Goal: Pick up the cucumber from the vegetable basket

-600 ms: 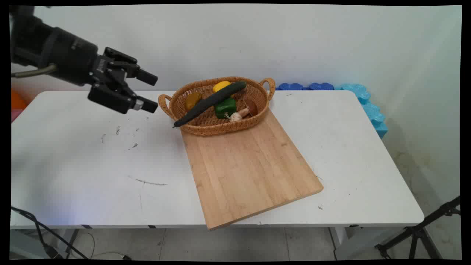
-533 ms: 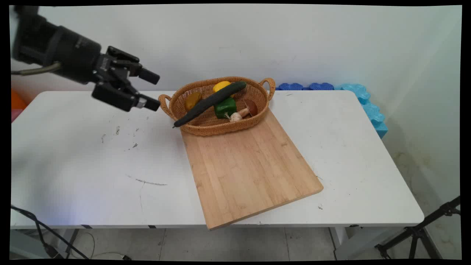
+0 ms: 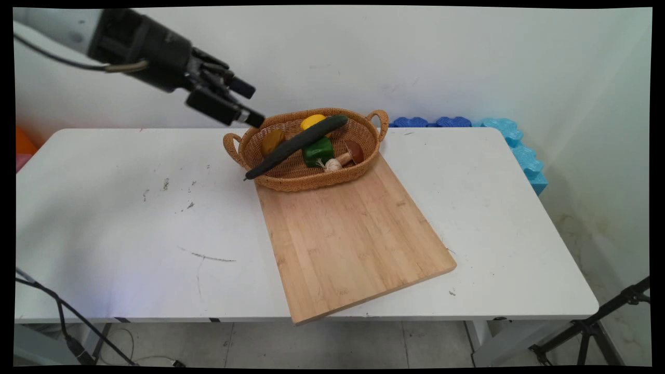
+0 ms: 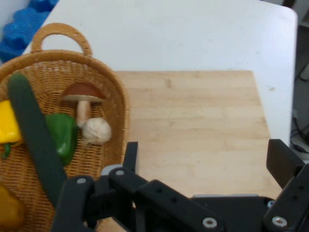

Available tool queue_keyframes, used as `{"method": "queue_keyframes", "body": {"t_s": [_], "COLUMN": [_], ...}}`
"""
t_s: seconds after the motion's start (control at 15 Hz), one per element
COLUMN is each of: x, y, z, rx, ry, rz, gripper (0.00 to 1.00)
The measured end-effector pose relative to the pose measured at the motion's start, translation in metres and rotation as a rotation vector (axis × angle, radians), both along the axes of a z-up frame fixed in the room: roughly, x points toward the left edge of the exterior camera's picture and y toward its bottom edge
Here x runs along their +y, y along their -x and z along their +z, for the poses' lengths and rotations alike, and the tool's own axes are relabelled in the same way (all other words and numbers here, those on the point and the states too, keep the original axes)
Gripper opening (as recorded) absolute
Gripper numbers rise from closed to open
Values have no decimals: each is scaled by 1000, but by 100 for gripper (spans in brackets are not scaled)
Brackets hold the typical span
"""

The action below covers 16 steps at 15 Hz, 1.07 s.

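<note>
1. Plainly, no brand name, label or other writing is showing legibly on any of the things in either view.
2. The white tabletop [image 3: 130, 228] is carrying dark scuffs and scratch marks on its left half, and it is standing against a plain white wall.
3. Blue and turquoise foam blocks [image 3: 514, 143] are lying along the tabletop's far right edge, and a black tripod leg [image 3: 592, 324] is showing on the tiled floor at the lower right.
4. A wooden cutting board [image 3: 348, 234] is lying at an angle on the tabletop, its near corner reaching the near edge.
5. An oval wicker basket [image 3: 291, 179] with two loop handles is sitting on the far end of the board.
6. Inside the basket, a long dark green cucumber [image 3: 296, 148] is lying diagonally, its lower end poking over the front left rim.
7. Around it are lying a yellow pepper [image 3: 311, 121], a brownish-yellow potato [image 3: 272, 142], a green pepper [image 3: 318, 150], a garlic bulb [image 3: 332, 164] and a brown-capped mushroom [image 3: 355, 151].
8. The black gripper [image 3: 249, 104] is hovering in the air high above the basket's far left rim, touching nothing.
9. Its fingers [image 4: 279, 162] are standing wide apart and holding nothing, with the board showing between them in the hand view.
</note>
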State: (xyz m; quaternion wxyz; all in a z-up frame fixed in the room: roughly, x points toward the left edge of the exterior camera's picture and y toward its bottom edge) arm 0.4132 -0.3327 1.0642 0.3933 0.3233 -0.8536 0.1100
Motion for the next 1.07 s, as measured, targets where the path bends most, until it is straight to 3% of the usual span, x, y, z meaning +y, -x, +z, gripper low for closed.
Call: {"method": "queue_keyframes", "body": {"t_s": [0.6,1.07], "x": [-72,-117], "y": [30,42], "z": [-19,-61], "rx": [-65,-123], "ry": [-34,-118], "rz": [182,358], "gripper": [100,100]}}
